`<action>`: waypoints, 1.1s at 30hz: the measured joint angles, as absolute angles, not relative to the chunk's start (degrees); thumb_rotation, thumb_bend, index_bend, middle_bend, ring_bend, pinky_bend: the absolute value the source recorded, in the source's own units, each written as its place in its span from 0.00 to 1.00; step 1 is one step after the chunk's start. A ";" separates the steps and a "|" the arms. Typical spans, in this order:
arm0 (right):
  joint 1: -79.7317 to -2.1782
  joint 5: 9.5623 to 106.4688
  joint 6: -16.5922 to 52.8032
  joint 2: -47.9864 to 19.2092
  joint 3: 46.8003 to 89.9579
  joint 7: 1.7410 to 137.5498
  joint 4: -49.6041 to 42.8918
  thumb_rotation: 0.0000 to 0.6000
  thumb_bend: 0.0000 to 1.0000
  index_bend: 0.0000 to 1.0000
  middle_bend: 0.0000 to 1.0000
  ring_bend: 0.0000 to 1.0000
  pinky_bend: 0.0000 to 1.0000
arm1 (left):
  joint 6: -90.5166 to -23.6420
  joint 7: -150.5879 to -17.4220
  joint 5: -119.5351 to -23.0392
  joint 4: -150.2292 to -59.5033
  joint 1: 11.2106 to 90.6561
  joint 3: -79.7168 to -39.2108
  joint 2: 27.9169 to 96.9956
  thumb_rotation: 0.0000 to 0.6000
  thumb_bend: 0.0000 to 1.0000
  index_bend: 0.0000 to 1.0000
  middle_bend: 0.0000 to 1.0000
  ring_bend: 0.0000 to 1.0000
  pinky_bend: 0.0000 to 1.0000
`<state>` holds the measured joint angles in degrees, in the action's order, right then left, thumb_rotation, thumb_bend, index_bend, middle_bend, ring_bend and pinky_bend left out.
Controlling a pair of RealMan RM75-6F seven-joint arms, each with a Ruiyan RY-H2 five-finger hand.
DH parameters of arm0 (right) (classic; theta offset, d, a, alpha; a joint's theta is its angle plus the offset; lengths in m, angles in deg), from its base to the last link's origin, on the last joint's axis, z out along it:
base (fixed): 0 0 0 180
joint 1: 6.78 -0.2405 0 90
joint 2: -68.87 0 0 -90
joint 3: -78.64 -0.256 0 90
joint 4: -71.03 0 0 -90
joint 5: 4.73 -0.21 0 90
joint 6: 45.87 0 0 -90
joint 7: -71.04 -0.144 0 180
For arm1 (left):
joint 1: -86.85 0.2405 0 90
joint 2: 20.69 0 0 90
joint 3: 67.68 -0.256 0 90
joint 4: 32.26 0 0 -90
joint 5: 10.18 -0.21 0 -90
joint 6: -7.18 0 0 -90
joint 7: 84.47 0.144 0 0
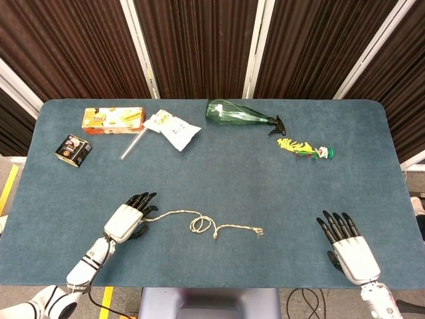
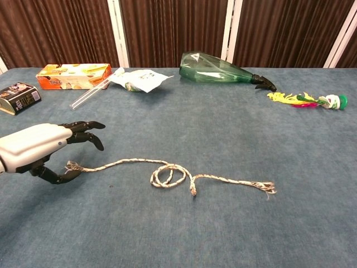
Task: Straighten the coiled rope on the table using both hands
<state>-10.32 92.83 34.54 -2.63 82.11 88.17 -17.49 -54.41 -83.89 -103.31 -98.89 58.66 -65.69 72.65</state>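
Observation:
A thin pale rope [image 1: 197, 223] [image 2: 170, 174] lies across the near middle of the table, with a small coil in its centre and frayed ends left and right. My left hand [image 1: 130, 218] [image 2: 39, 149] hovers over the rope's left frayed end [image 2: 71, 166], fingers spread above it and thumb below, nothing held. My right hand [image 1: 346, 243] is open near the table's front right, well away from the rope's right end [image 1: 257, 231]; the chest view does not show it.
Along the far side lie an orange box [image 1: 113, 119], a dark tin [image 1: 72, 149], a clear tube [image 1: 132, 144], a white packet [image 1: 172, 127], a green spray bottle [image 1: 236, 114] and a yellow feathered toy [image 1: 304, 149]. Blue cloth covers the table [image 1: 212, 179].

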 measured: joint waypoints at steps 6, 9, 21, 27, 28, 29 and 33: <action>-10.40 91.82 34.36 -2.59 82.04 88.26 -17.40 1.00 0.44 0.00 0.00 0.00 0.00 | -55.28 -83.22 -102.30 -93.81 58.19 -65.85 75.74 1.00 0.42 0.40 0.00 0.00 0.14; -10.43 91.53 34.17 -2.29 82.20 88.12 -17.53 1.00 0.44 0.00 0.00 0.00 0.00 | -55.83 -83.20 -102.01 -92.33 58.15 -66.07 76.51 1.00 0.42 0.45 0.02 0.00 0.14; -10.35 90.84 34.41 -2.15 82.48 87.87 -17.38 1.00 0.44 0.00 0.00 0.00 0.00 | -56.38 -83.60 -101.29 -91.22 58.46 -67.92 76.59 1.00 0.41 0.48 0.04 0.00 0.15; -10.40 90.71 34.21 -2.11 82.74 88.20 -17.44 1.00 0.44 0.00 0.00 0.00 0.00 | -56.02 -83.43 -100.59 -90.06 58.06 -67.87 77.33 1.00 0.41 0.52 0.05 0.00 0.16; -10.39 90.61 34.21 -2.09 82.73 88.25 -17.43 1.00 0.44 0.00 0.00 0.00 0.00 | -55.97 -83.46 -100.54 -89.83 57.99 -67.89 77.41 1.00 0.41 0.52 0.05 0.00 0.16; -10.37 90.48 34.21 -2.08 82.72 88.32 -17.44 1.00 0.44 0.00 0.00 0.00 0.00 | -55.93 -83.47 -100.49 -89.63 57.95 -67.90 77.48 1.00 0.41 0.53 0.06 0.00 0.16; -10.39 90.25 34.11 -2.06 82.74 88.50 -17.46 1.00 0.44 0.00 0.00 0.00 0.00 | -55.75 -83.72 -100.16 -88.59 57.80 -67.95 77.87 1.00 0.41 0.55 0.07 0.00 0.16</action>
<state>-10.39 90.25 34.11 -2.06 82.74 88.50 -17.46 -55.75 -83.72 -100.16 -88.59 57.80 -67.95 77.87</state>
